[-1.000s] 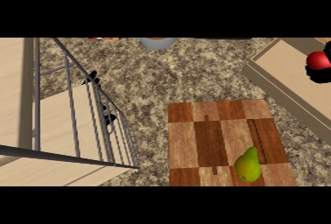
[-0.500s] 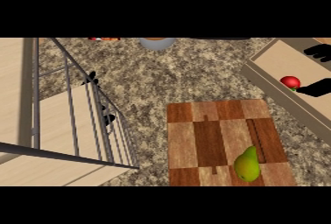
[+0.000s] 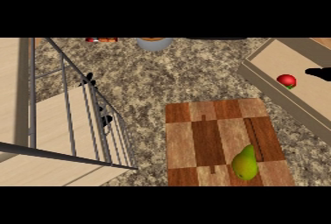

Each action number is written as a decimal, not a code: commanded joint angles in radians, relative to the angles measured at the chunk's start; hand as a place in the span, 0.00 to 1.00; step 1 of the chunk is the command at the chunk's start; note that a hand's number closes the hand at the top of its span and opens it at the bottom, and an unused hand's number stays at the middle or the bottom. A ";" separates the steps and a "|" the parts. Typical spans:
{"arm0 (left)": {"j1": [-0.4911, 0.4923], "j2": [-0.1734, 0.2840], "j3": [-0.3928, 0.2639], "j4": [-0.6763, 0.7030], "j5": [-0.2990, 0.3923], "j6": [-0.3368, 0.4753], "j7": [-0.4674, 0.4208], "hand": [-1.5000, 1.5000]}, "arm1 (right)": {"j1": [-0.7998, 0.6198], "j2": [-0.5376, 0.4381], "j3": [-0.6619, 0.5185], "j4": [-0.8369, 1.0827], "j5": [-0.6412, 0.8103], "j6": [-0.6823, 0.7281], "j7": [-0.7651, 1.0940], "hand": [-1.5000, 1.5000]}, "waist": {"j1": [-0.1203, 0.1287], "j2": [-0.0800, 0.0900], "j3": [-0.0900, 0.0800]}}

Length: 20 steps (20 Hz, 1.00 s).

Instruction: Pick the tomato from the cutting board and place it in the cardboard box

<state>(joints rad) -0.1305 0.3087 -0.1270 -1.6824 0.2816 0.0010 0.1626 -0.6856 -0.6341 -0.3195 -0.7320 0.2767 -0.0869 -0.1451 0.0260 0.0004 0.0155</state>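
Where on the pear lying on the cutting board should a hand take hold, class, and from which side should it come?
Grip the pear across its broad lower body, coming from above. It lies on its side on the cutting board, narrow end pointing away from the robot, so the wide belly gives the fingers the most to close around. The board's flat top leaves room on both sides.

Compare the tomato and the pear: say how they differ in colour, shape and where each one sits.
The tomato is red; the pear is yellow-green. The tomato is round and smaller; the pear is longer, narrowing toward one end. The tomato lies inside the cardboard box, at the view's right; the pear lies on the cutting board, near its lower end. Both rest untouched by any hand.
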 commanded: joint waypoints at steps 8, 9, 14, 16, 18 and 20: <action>0.068 0.031 0.148 0.073 0.050 0.058 0.054 0.50 | 0.023 -0.167 -0.212 0.163 -0.187 0.173 -0.106 0.00 | 0.004 0.011 -0.013; 0.064 0.034 0.152 0.071 0.051 0.059 0.063 0.50 | 0.027 -0.200 -0.224 0.167 -0.201 0.215 -0.102 0.00 | -0.003 0.008 -0.013; 0.079 0.028 0.155 0.082 0.034 0.055 0.026 0.50 | 0.087 -0.259 -0.230 0.210 -0.205 0.321 -0.202 0.00 | -0.002 0.010 -0.013; 0.110 0.039 0.141 0.040 0.053 0.020 0.030 0.50 | 0.095 -0.273 -0.247 0.261 -0.207 0.321 -0.242 0.00 | 0.024 0.014 -0.011; 0.083 0.039 0.148 0.046 0.041 0.040 0.054 0.50 | 0.100 -0.291 -0.243 0.270 -0.199 0.330 -0.259 0.00 | 0.018 0.012 -0.012; 0.052 0.020 0.135 0.064 0.021 0.056 0.050 0.50 | 0.124 -0.311 -0.238 0.297 -0.187 0.354 -0.307 0.00 | 0.012 0.016 -0.011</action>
